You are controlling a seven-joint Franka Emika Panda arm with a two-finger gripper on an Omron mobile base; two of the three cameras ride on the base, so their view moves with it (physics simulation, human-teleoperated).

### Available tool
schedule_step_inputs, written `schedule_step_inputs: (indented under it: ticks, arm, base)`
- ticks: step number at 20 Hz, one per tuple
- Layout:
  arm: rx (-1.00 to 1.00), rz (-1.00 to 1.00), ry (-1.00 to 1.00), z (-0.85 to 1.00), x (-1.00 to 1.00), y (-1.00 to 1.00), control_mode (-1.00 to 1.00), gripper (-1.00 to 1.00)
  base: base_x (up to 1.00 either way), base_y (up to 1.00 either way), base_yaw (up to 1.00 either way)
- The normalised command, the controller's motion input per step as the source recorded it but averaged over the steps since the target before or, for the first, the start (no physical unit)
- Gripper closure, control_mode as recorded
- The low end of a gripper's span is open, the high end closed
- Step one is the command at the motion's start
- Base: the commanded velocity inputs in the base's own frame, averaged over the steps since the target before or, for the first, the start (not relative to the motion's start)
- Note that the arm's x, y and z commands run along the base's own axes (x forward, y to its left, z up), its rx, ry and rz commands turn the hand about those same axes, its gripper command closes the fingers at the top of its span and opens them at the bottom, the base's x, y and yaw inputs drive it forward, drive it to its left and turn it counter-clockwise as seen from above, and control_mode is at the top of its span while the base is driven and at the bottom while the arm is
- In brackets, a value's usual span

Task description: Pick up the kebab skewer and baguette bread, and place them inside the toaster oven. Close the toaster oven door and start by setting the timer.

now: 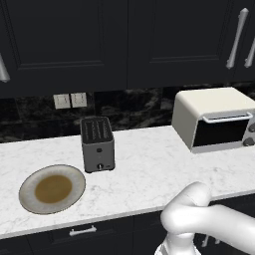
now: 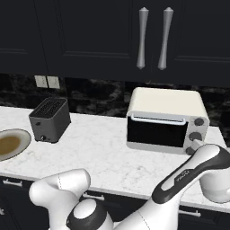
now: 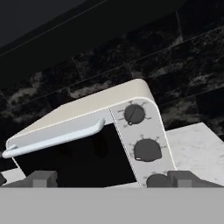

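Oven (image 2: 166, 117) on counter, door (image 2: 155, 132) shut. Gripper (image 3: 109, 178) open, empty, close in front of the knob column; lowest knob (image 3: 158, 180) just ahead by one tip. Handle (image 3: 57, 138) off to side.

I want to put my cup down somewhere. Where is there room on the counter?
Bare counter lies between the slot toaster and the toaster oven, and along the front edge before both. The left end holds the plate. By the oven's knobs it is crowded: the arm reaches in there.
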Motion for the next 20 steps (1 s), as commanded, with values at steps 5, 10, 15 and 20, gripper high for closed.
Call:
schedule_step_inputs:
  ticks: [5,10,15,20]
  arm:
    - [0.00,-0.07,-0.05,-0.07,0.19,0.00,-1.00,-1.00]
    - [0.00,-0.13,-0.10,-0.23,0.05,0.00,-1.00,-1.00]
    - [-0.01,-0.12,-0.08,-0.22,0.00,0.01,-1.00,-1.00]
    - [-0.03,-0.04,-0.02,-0.21,-0.01,0.05,-1.00,-1.00]
  base:
    - [0.00,0.00,0.00]
    - [0.00,0.00,0.00]
    - [0.00,0.00,0.00]
    - [0.00,0.00,0.00]
